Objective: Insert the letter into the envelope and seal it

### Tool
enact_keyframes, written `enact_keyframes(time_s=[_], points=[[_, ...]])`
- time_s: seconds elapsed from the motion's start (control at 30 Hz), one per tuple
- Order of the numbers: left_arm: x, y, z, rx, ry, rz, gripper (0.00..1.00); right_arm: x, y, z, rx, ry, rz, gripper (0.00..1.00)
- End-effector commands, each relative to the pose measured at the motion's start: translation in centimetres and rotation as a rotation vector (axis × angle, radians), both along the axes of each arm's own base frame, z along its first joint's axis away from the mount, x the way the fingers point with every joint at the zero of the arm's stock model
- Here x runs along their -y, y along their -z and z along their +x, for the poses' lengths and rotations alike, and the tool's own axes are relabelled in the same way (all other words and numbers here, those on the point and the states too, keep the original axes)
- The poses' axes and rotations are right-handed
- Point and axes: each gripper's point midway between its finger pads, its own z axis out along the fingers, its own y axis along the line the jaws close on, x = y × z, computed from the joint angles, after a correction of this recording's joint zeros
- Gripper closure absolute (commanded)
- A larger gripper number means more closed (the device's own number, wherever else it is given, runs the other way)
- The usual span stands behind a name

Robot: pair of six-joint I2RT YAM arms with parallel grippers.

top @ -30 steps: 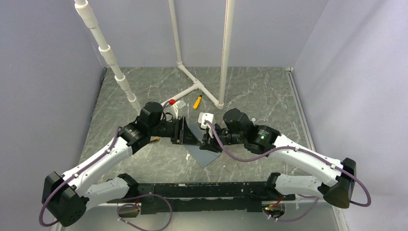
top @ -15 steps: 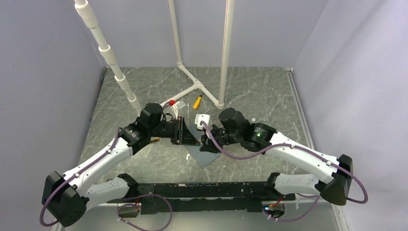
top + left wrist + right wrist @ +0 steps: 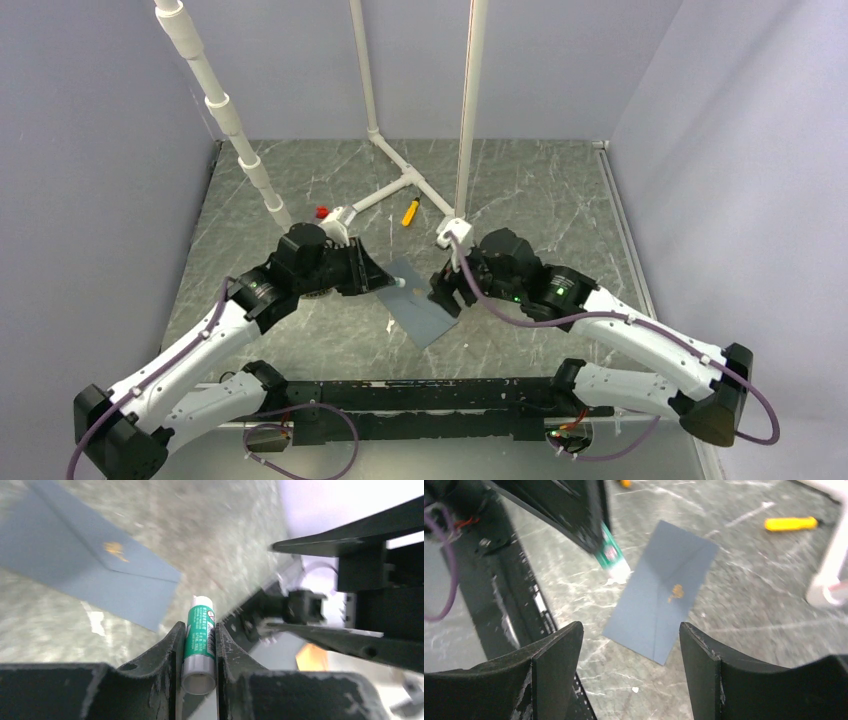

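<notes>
Envelope flat on the desk, flap folded down, letter not visible. Just left of it, left hand clamped on a glue stick; above it, right hand spread wide, empty. Pin envelope while gluing flap edge.

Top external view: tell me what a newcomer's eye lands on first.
The slate-blue envelope lies flat on the marble table between the two arms, flap closed with a small gold mark. Beside it, the left pincer is clamped on a green-labelled glue stick, while the right pincer hovers open near the envelope's right edge.
</notes>
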Motion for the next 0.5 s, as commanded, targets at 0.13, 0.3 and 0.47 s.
enact_keyframes(time_s=[0.13, 0.3, 0.47], points=[[-5.1, 1.5, 3.8, 0.096, -0.333, 0.176, 0.98, 16.0, 3.4, 11.8, -0.114, 1.099, 0.011, 0.23], [-4.3, 1.8, 3.6, 0.081, -0.276, 0.178, 0.98, 23.5, 9.3, 13.8, -0.231, 1.421, -0.084, 0.24], [-3.4, 2.1, 3.3, 0.068, -0.237, 0.146, 0.97, 23.4, 12.2, 15.9, -0.305, 1.418, -0.115, 0.28]])
